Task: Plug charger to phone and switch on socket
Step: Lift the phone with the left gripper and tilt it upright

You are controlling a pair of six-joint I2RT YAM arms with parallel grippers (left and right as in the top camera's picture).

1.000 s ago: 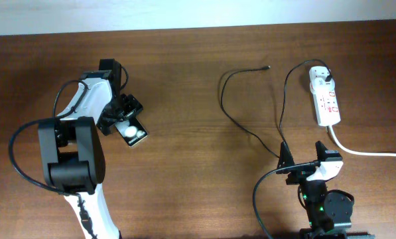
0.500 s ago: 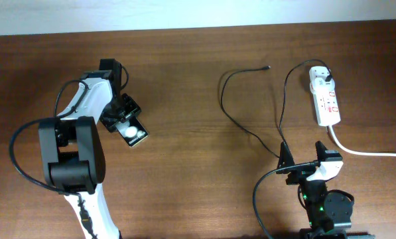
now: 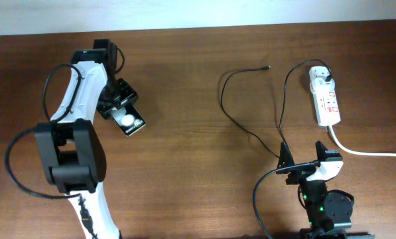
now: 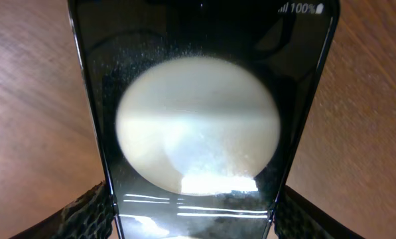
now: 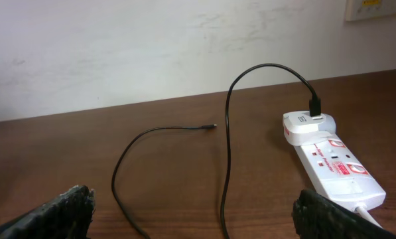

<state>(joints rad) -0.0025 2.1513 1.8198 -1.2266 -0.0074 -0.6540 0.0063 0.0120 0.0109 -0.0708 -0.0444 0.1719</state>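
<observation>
The black glossy phone is held up over the left of the table and fills the left wrist view, reflecting a round white light. My left gripper is shut on its far part, one finger on each long side. The charger's black cable loops over the right of the table. Its connector tip lies free, and its white plug head sits in the white socket strip. My right gripper is open and empty, low at the front right, facing the cable and the strip.
A thick white cord runs from the strip's near end off the right edge. A pale wall stands behind the table, with a wall outlet at the upper right. Bare wood lies between the phone and the cable.
My left gripper has lifted the phone. The right arm, cable and strip have not moved.
</observation>
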